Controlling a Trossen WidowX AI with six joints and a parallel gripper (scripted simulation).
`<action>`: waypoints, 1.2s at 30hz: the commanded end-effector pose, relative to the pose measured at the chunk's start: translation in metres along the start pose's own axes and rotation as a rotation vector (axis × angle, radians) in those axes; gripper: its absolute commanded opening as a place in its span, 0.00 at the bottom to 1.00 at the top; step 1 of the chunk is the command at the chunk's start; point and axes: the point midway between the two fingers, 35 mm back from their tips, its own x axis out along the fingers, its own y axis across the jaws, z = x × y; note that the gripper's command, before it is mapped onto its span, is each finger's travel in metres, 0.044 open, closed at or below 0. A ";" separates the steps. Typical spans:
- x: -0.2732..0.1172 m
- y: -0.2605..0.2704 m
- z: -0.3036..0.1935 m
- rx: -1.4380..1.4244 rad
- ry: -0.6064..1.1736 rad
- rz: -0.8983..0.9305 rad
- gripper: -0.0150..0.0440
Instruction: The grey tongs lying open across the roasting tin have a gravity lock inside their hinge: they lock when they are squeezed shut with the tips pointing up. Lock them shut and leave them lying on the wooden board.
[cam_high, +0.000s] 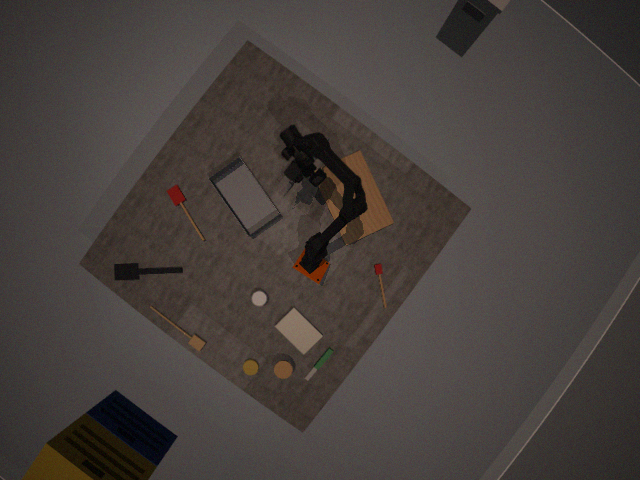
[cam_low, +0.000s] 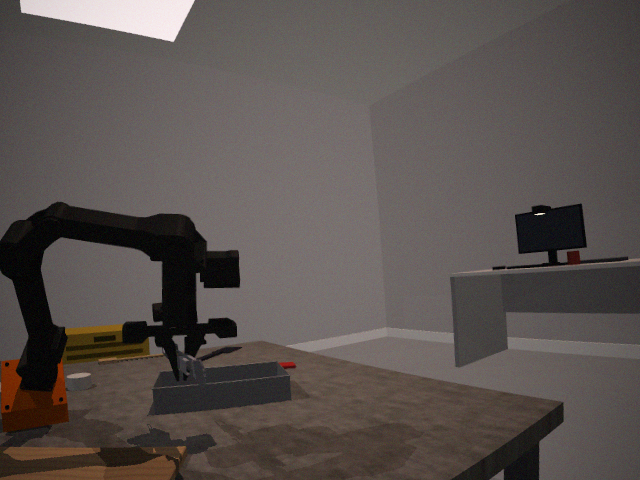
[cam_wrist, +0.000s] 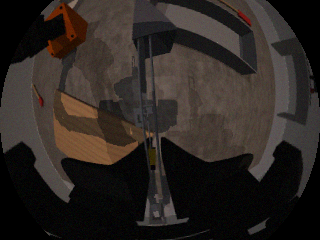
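Pincer (cam_high: 290, 188) (cam_low: 181, 376) (cam_wrist: 156, 140) nearly closed on tongs (cam_low: 192, 365) (cam_wrist: 151, 90), held clear of bench (cam_high: 222, 289) (cam_low: 356, 413) (cam_wrist: 200, 115); arms squeezed together. Lock unconfirmed; laying on board (cam_high: 374, 204) (cam_low: 93, 467) (cam_wrist: 82, 132), toward bench's upper-right edge in top view, remains.

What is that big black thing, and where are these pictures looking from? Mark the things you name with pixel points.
It's a robot arm (cam_high: 353, 193) (cam_low: 111, 225), bolted to an orange plate (cam_high: 319, 275) (cam_low: 14, 379) (cam_wrist: 79, 31). One picture looks down from above, one looks from the side, and one comes from a camera near its wrist.

Its gripper (cam_low: 181, 374) (cam_wrist: 156, 140) is pinching grey tongs (cam_low: 192, 367) (cam_wrist: 151, 80), held up off the table (cam_high: 170, 165) (cam_low: 341, 413) (cam_wrist: 200, 120). On the table are a roasting tin (cam_high: 267, 224) (cam_low: 222, 397) (cam_wrist: 215, 50), a wooden board (cam_high: 379, 214) (cam_low: 103, 472) (cam_wrist: 75, 142), a black spatula (cam_high: 126, 271) and a white round thing (cam_high: 258, 298) (cam_low: 79, 381).
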 end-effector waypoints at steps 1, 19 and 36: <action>0.003 0.007 -0.006 0.176 -0.018 0.004 0.00; 0.013 0.038 -0.033 0.960 -0.064 0.037 0.00; 0.019 0.074 -0.052 1.735 -0.072 0.096 0.00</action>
